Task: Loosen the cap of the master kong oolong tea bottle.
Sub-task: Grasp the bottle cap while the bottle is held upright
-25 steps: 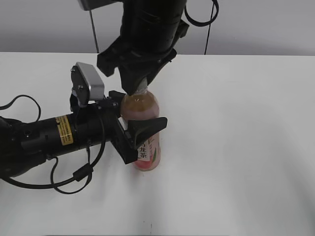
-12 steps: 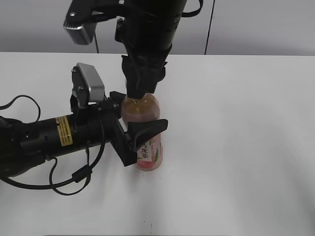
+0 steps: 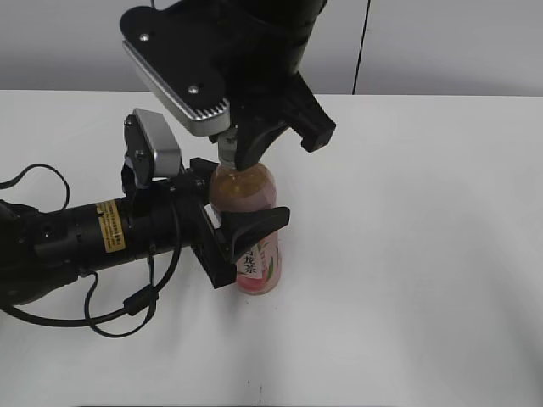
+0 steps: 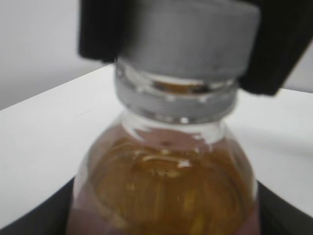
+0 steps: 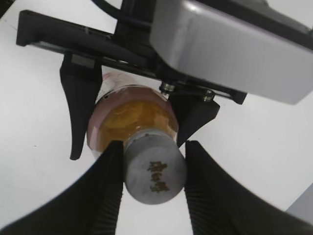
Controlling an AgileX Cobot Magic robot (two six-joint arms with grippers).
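Note:
The master kong oolong tea bottle (image 3: 257, 261) stands upright on the white table, amber tea above a pink-and-white label. My left gripper (image 3: 243, 202) comes in from the left and is shut on the bottle's body, one finger in front and one behind. In the left wrist view the bottle (image 4: 166, 181) fills the frame between the jaws (image 4: 166, 218). My right gripper (image 3: 234, 153) comes down from above and is shut on the cap (image 5: 155, 174), whose grey-marked top shows between the ribbed fingers (image 5: 154, 149). The cap's side (image 4: 188, 29) also shows from the left wrist.
The white table (image 3: 424, 254) stretches to the right and front of the bottle. The left arm's body and cables (image 3: 76, 246) lie across the left side. A grey wall (image 3: 441, 42) stands behind the table's far edge.
My right wrist has turned about the cap; its silver camera housing has swung round to the front left. The bottle and the left gripper have stayed put.

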